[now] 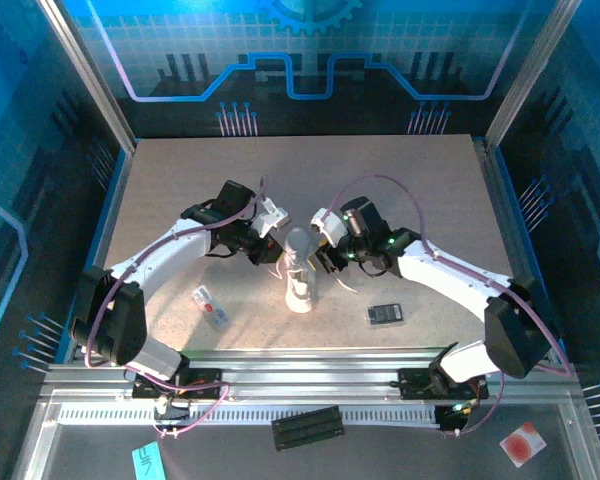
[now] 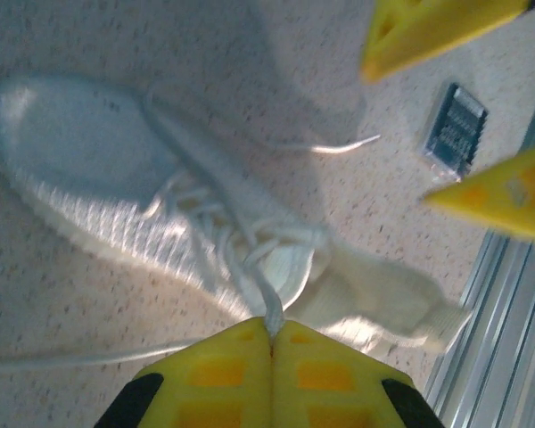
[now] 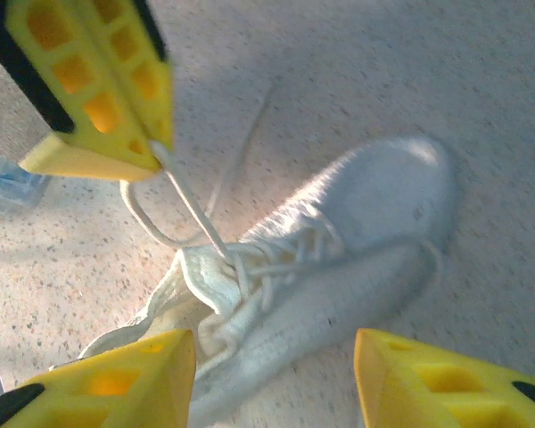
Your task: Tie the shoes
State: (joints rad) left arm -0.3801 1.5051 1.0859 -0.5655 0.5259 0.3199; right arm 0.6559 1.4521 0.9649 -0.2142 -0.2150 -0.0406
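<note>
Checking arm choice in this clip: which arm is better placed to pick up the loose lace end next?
Right. The right pincer hangs open over the sneaker, with the loose lace end close by. The left pincer is shut on the other lace, so it is occupied.

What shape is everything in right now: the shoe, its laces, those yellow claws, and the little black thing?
White knit sneaker: resting on the speckled table, laces untied.
Thin white lace: one strand stretched taut from the sneaker, pinched partway along.
Left gripper, yellow fingers: shut on the lace.
Right gripper, yellow fingers: open, holding nothing, over the sneaker.
Flat black rectangle: lying flat, untouched.
</note>
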